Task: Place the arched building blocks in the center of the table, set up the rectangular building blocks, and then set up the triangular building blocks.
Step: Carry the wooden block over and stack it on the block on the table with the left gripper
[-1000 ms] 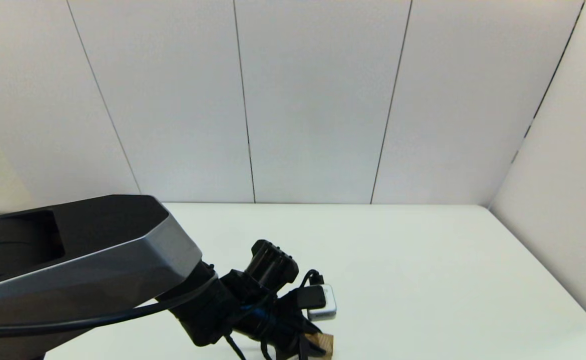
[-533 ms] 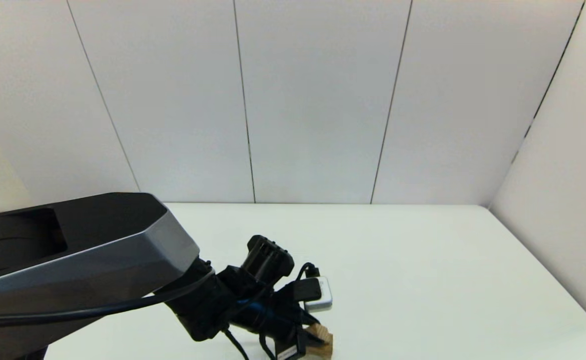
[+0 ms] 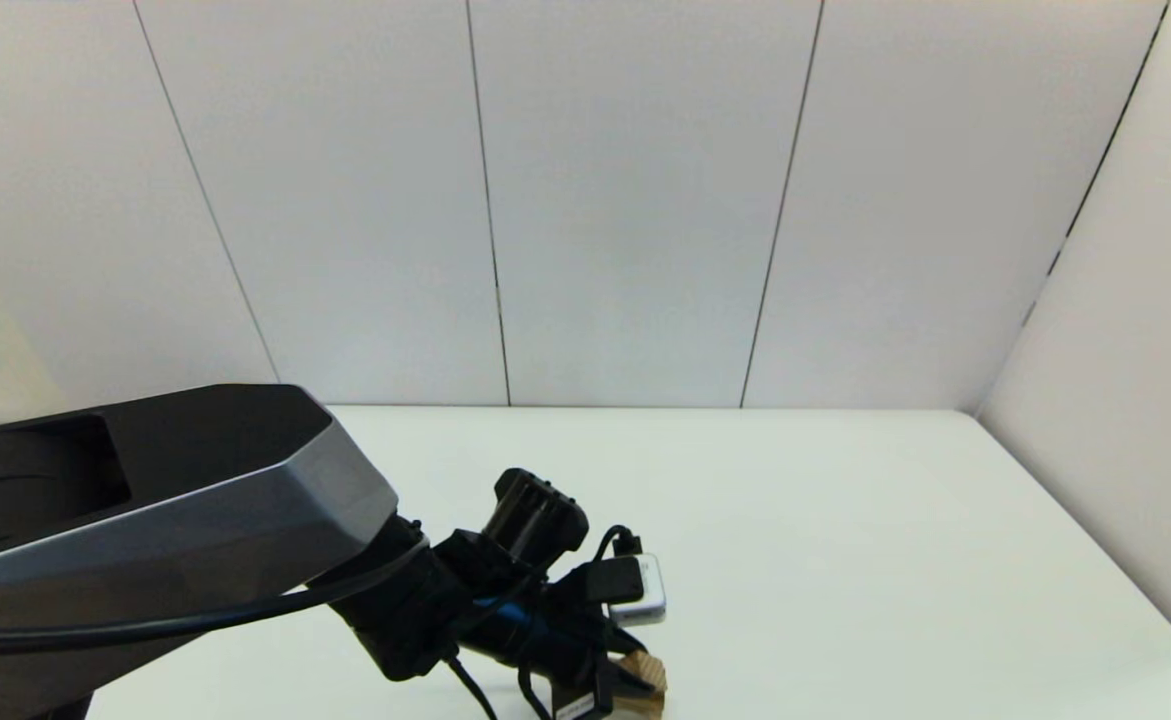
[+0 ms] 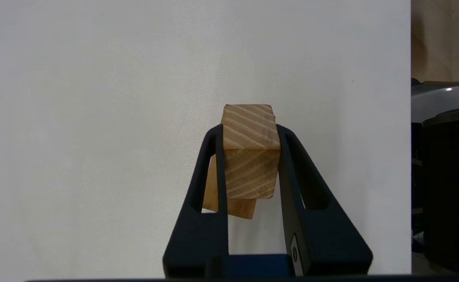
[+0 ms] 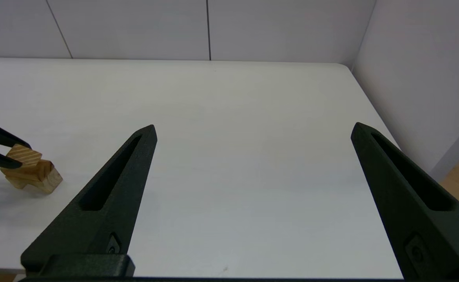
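Observation:
A chunky light-wood rectangular block (image 4: pixel 249 156) is held between the fingers of my left gripper (image 4: pixel 249 129), which is shut on it. In the head view this gripper (image 3: pixel 630 690) and the block (image 3: pixel 647 672) are low over the white table (image 3: pixel 845 560), near its front edge at the middle. The right wrist view shows the block (image 5: pixel 33 172) on or just above an arched block that stands on the table. My right gripper (image 5: pixel 253 127) hangs open and empty above the table's right half. The triangular blocks are out of view.
White wall panels stand behind the table (image 5: pixel 233 98) and along its right side. A dark part of the robot's body (image 4: pixel 445 176) sits beyond the table edge in the left wrist view. My large left arm (image 3: pixel 165 520) covers the table's left part.
The left gripper with the block has shifted slightly left and a little away from the near edge. It has barely moved in the last half second.

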Motion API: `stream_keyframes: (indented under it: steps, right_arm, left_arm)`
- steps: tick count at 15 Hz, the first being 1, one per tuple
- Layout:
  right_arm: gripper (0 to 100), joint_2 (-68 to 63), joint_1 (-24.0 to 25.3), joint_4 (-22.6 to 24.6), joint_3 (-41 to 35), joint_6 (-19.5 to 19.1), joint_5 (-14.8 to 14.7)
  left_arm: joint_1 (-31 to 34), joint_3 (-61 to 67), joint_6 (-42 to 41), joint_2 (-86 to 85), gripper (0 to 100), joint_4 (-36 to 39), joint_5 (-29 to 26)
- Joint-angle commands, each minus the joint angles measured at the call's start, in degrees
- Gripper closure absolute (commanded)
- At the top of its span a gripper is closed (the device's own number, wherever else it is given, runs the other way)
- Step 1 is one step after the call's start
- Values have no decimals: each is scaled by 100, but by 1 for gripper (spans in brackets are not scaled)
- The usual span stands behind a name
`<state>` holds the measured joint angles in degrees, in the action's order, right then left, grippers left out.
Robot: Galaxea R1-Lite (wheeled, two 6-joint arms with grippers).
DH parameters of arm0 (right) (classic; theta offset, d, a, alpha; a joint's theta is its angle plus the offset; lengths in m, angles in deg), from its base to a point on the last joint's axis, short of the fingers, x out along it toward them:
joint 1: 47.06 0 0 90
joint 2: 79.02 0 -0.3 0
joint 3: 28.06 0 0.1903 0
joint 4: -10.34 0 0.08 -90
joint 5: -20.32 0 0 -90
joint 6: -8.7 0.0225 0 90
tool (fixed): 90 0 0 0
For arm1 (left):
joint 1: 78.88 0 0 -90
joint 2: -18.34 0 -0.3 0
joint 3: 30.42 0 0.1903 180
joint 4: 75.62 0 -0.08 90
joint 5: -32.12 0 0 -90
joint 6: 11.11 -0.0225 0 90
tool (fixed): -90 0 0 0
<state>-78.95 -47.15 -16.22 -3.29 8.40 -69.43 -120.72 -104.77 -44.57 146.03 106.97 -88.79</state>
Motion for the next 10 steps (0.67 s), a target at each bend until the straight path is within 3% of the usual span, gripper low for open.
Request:
stream_keyframes:
  steps: [1, 10]
  right_arm:
    - [0, 1, 1, -6, 0, -5, 2]
    - [0, 1, 1, 3, 0, -5, 2]
  left_arm:
    - [0, -8, -20, 10, 100, 33, -81]
    - [132, -8, -292, 194, 100, 33, -204]
